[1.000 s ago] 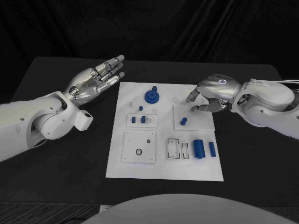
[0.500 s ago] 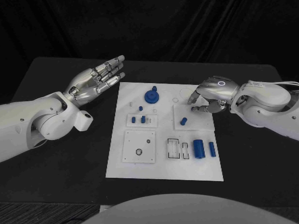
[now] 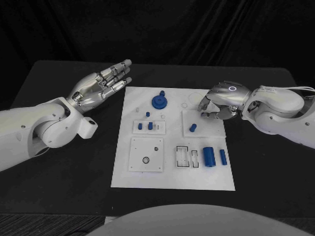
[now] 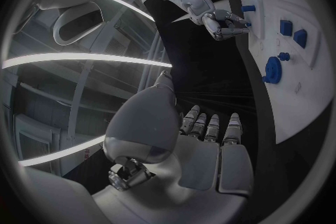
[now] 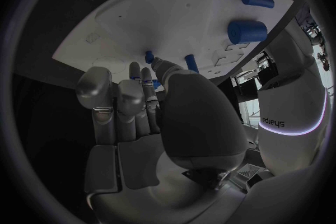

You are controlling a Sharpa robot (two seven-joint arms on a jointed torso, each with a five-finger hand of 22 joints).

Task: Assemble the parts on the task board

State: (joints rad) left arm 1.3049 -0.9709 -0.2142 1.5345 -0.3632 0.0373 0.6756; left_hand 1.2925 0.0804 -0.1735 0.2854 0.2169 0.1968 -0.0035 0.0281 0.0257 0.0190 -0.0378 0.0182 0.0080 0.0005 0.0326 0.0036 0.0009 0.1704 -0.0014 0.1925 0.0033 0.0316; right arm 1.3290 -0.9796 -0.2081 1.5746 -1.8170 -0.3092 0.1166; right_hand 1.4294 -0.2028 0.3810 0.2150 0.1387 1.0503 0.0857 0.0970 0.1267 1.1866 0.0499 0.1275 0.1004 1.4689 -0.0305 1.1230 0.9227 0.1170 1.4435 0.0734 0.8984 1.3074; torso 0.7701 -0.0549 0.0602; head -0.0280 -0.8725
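Observation:
The white task board (image 3: 173, 172) lies in the middle of the table. On it are a blue gear (image 3: 160, 102), two small blue pieces (image 3: 151, 126) in a holder, a short blue peg (image 3: 193, 128), a thick blue cylinder (image 3: 209, 156) and a slim one (image 3: 223, 157). My right hand (image 3: 218, 103) hovers over the board's far right corner, fingers curled down just beyond the peg. In the right wrist view its thumb and fingertips (image 5: 143, 75) meet close to the peg (image 5: 189, 61); a grip cannot be made out. My left hand (image 3: 101, 86) stays open, palm sideways, left of the board.
Black table (image 3: 58, 187) surrounds the board on all sides. The board's near half carries a square white plate (image 3: 146, 153) and empty outlined slots (image 3: 186, 157). The left wrist view shows my right hand (image 4: 224, 22) over the board (image 4: 308, 84) beyond the gear (image 4: 273, 70).
My right hand has edged slightly left over the board and its fingers have curled in tighter. The left hand and the parts have not moved.

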